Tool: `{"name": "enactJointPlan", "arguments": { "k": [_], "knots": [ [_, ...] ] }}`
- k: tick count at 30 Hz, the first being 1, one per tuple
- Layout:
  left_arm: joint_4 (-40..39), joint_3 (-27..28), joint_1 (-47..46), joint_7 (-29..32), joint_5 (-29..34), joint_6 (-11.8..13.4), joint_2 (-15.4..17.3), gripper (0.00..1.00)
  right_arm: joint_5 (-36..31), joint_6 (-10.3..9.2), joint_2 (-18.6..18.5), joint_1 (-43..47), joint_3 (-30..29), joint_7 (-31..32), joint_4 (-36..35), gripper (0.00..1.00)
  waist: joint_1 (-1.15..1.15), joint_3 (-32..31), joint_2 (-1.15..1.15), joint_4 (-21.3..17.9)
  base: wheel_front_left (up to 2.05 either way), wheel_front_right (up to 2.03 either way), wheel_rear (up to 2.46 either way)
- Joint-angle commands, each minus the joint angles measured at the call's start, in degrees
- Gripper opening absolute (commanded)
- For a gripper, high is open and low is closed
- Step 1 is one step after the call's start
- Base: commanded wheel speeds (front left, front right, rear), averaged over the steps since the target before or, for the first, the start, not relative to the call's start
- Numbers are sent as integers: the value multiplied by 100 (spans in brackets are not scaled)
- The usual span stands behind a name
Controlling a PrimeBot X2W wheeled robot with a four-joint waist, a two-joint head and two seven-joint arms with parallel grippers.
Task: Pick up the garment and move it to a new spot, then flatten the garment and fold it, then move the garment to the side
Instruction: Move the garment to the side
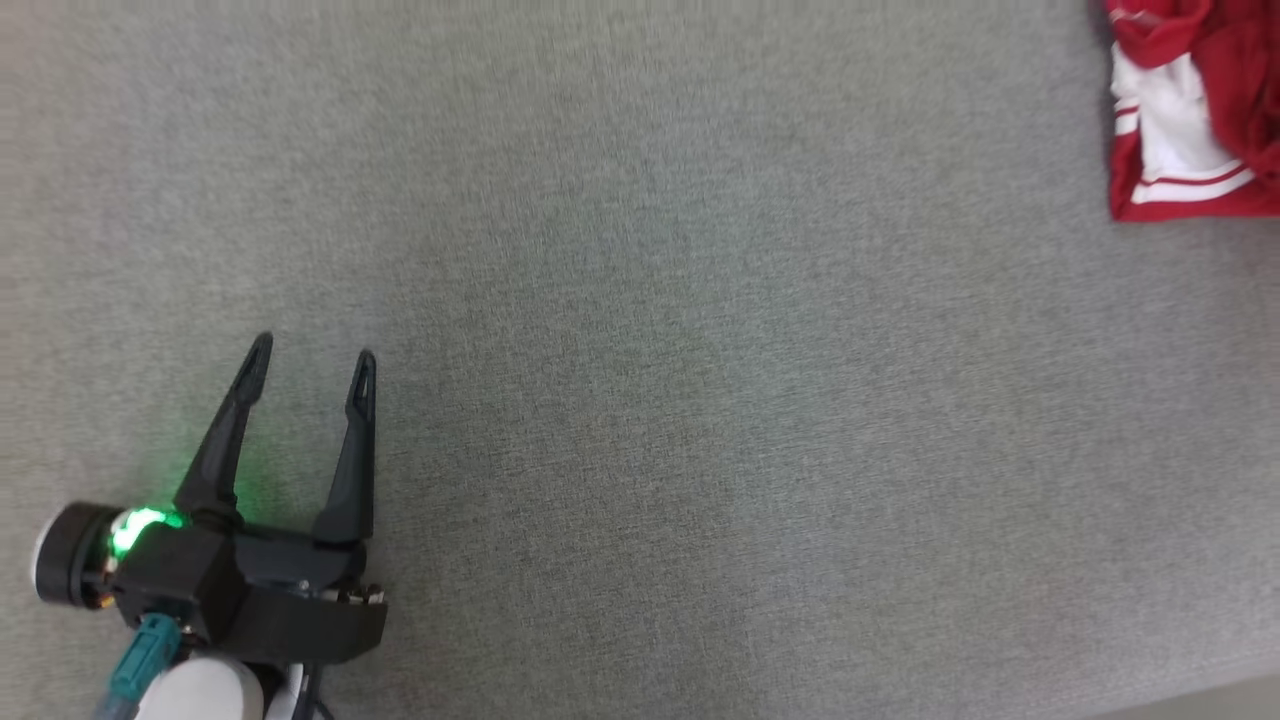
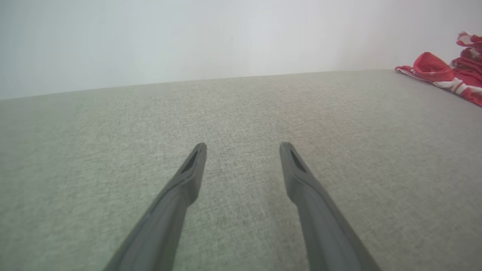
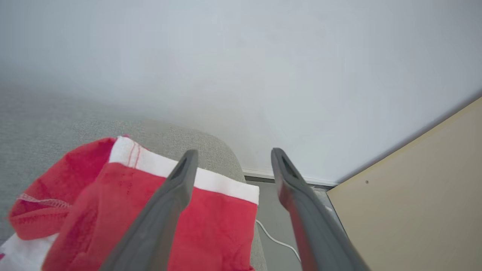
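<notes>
I am looking at a flat worktop [image 1: 640, 400] covered in grey woven fabric. A red garment [image 1: 1190, 110] with white panels and thin stripes lies crumpled on it at the far right. In my right wrist view, the cloth sits bunched just beside the worktop's rounded corner.

Left gripper [image 1: 314, 348]: two long, tapering black fingers [image 1: 222, 445], each tip pierced by a narrow slot. Blocky matt-black housing [image 1: 250, 590]; small bright metal fittings [image 1: 360, 597] along its edge; green indicator light [image 1: 143, 527] glowing at one corner. Short black cylinder [image 1: 70, 553] with pale end cap. Teal connector [image 1: 148, 655]; rounded white forearm [image 1: 200, 695]; thin dark cable [image 1: 312, 700]. Right gripper [image 3: 233, 151]: matching dark grey slotted fingers.
</notes>
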Motion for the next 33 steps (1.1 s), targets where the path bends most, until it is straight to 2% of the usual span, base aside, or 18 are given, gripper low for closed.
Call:
{"name": "enactJointPlan", "arguments": {
  "k": [1, 7, 15, 22, 33],
  "knots": [
    [52, 20, 117, -16, -26, 20, -29, 100, -28, -2, 54, 23, -30, -35, -89, 100, 0, -285, -1, 19, 0, 0, 0],
    [186, 135, 390, -38, -150, 89, -163, 100, -115, -2, 319, 564, -519, -45, -1120, 100, 0, -949, -1, 51, 0, 0, 0],
    [281, 381, 947, -36, -283, 63, -315, 100, -385, -2, 845, 2047, -1443, -47, -2421, 100, 0, -1909, -1, 178, 0, 0, 0],
    [392, 550, 1329, -37, -331, 18, -469, 100, -549, -2, 1360, 3279, -1983, -49, -2921, 100, 0, -2499, -1, 331, 0, 0, 0],
    [592, 637, 1552, -38, -334, -70, -641, 100, -718, -2, 2015, 4925, -2640, -48, -3718, 100, 0, -2956, -1, 591, 0, 0, 0]
  ]
}}
